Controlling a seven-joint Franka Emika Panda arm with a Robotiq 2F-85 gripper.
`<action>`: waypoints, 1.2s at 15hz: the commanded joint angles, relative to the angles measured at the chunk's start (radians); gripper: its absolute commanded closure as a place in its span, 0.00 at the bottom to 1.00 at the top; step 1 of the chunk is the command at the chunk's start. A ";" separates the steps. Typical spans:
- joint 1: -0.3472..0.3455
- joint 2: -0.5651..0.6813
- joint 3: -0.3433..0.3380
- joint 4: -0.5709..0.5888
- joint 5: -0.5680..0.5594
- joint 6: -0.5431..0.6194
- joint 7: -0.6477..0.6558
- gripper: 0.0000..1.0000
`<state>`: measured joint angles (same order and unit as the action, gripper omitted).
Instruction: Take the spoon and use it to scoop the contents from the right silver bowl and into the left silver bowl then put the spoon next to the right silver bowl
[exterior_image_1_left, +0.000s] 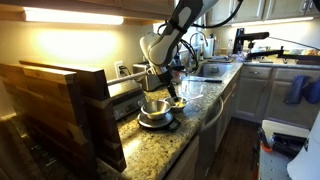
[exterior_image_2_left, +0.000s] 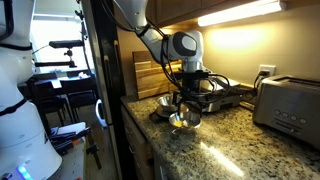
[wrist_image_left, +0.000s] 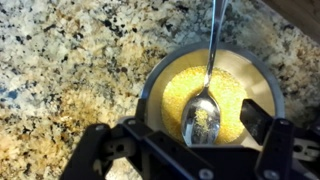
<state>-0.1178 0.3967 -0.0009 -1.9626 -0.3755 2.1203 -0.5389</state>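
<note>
currently the gripper (wrist_image_left: 180, 130) hangs right above the right silver bowl (wrist_image_left: 148, 88), its jaws spread wide and closed on nothing. in the wrist view the two dark fingers (wrist_image_left: 262, 125) stand at the near edge of the frame, one on each side of the bowl, and neither touches the spoon (wrist_image_left: 203, 118).

the spoon lies inside the right silver bowl. its scoop rests on the yellow grain (wrist_image_left: 175, 85) that fills the bowl's floor, close to the near wall, and some grain sits in the scoop. its thin handle runs straight away over the far rim and out of the top of the frame.

the bowl stands on a speckled granite countertop (wrist_image_left: 60, 60). in both exterior views the left silver bowl (exterior_image_1_left: 150, 110) (exterior_image_2_left: 165, 103), larger and deeper, stands just beside the smaller one, to its left, on a dark flat base (exterior_image_1_left: 157, 123). the arm bends down from above so that the gripper (exterior_image_2_left: 186, 100) sits over the smaller bowl (exterior_image_2_left: 183, 121).

wooden boards (exterior_image_1_left: 60, 110) lean at the near left in an exterior view, and a toaster (exterior_image_2_left: 285, 105) stands at the right in an exterior view.
</note>
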 joint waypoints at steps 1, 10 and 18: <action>-0.005 -0.039 -0.003 -0.052 0.036 0.016 -0.002 0.25; -0.007 -0.030 -0.005 -0.066 0.067 -0.001 -0.003 0.28; -0.009 -0.030 -0.004 -0.084 0.084 -0.002 -0.008 0.71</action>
<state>-0.1201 0.3991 -0.0046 -2.0078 -0.3150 2.1174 -0.5389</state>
